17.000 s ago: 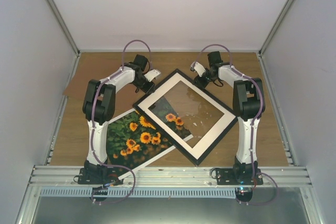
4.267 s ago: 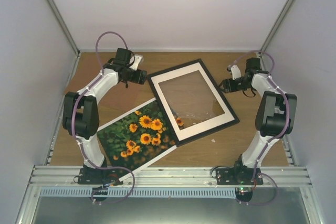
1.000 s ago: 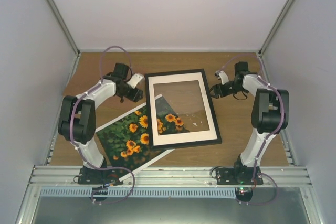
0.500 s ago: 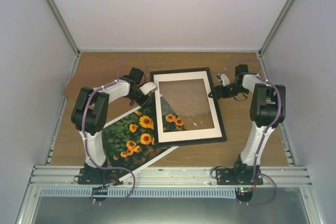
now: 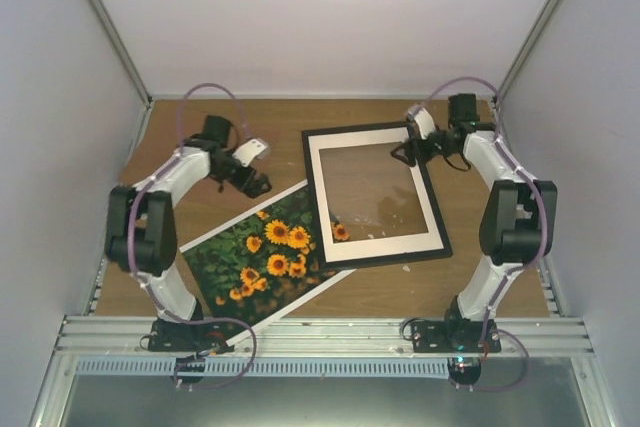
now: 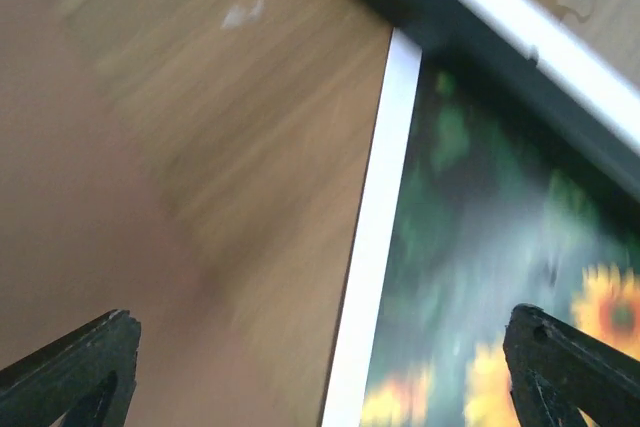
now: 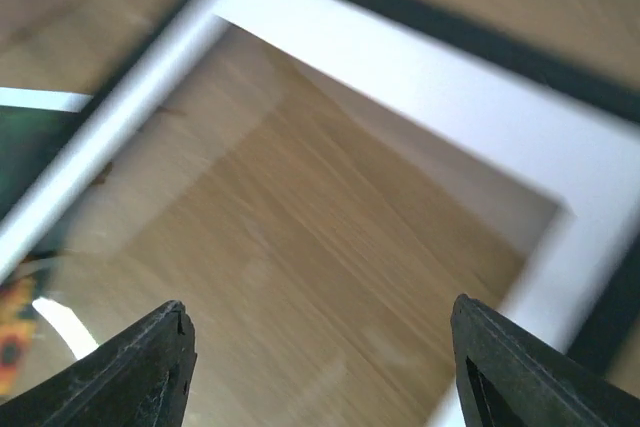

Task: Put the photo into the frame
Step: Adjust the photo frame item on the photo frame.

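Overlapping the photo (image 5: 250, 257), the frame (image 5: 390, 259) hides its corner.

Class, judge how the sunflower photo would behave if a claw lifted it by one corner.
The photo looks like thin paper lying flat, so it would probably droop from one corner. One corner lies under the frame, so pulling may crease it. Flush on the table, its edge is likely hard to catch.

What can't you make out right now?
Top view: a corner of the photo lies under the frame.
Top view: right gripper hides part of the frame.
Left wrist view: blurred; edges cut off photo and frame.
Right wrist view: blurred; frame cut off.
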`<state>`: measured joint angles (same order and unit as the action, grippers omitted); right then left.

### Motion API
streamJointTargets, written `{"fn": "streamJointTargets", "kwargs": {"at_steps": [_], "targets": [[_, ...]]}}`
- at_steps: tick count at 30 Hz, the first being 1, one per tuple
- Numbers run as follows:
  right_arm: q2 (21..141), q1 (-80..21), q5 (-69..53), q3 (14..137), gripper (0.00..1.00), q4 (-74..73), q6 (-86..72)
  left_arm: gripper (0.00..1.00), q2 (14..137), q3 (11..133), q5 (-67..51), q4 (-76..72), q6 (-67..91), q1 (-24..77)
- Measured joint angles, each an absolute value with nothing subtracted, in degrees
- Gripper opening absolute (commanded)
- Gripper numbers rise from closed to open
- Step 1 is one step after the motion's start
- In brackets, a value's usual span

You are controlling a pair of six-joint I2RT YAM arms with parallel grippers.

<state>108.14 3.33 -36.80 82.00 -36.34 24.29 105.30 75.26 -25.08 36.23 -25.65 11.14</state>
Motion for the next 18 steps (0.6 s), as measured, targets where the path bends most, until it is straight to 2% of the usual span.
{"fn": "streamJointTargets", "kwargs": {"at_steps": [4, 10, 18], "targets": [[99.4, -5.8, -40.2, 79.2, 0.71, -33.4, 28.6, 0.99, 91.1, 63.4, -24.5, 41.4, -36.3, 4.7], [97.3, -16.4, -43.6, 73.8, 0.7, -32.6, 32.9, 0.99, 73.9, 44.2, -20.9, 47.8, -55.2, 5.8], [99.5, -19.8, -43.9, 73.1, 0.7, -32.9, 34.2, 0.99, 73.1, 33.1, -13.8, 42.2, -59.7, 14.2]]}}
